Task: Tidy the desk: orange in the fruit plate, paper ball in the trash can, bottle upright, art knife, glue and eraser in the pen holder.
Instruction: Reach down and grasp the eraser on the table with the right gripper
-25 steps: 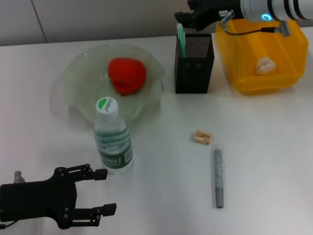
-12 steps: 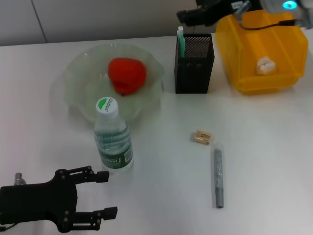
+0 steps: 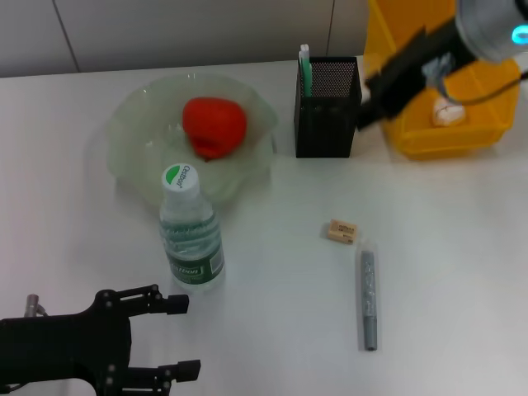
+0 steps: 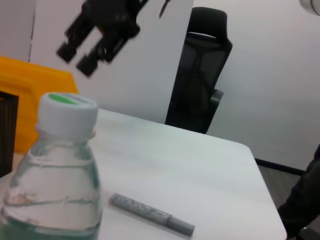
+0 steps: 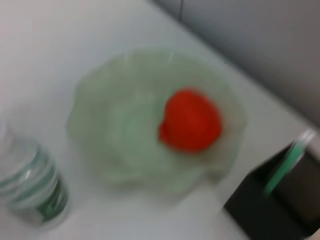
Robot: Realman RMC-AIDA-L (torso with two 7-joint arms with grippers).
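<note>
Two loose — glue (image 3: 368,300); eraser (image 3: 341,231).

I see the orange (image 3: 214,125), red-orange and roundish, sitting in the pale-green wavy-rimmed fruit plate (image 3: 132,124) on the white desk (image 3: 462,247). The clear bottle (image 3: 190,233) stands upright just in front of the plate, green-topped cap up. Beside the plate stands the black mesh pen holder (image 3: 327,107), with the mint-green art knife (image 3: 305,69) upright inside. Beyond the holder sits the yellow trash can (image 3: 412,136), paper ball (image 3: 446,112) inside. In front of the holder lie the tan eraser (image 3: 341,231) and, nearer me, the grey glue (image 3: 368,299).
</note>
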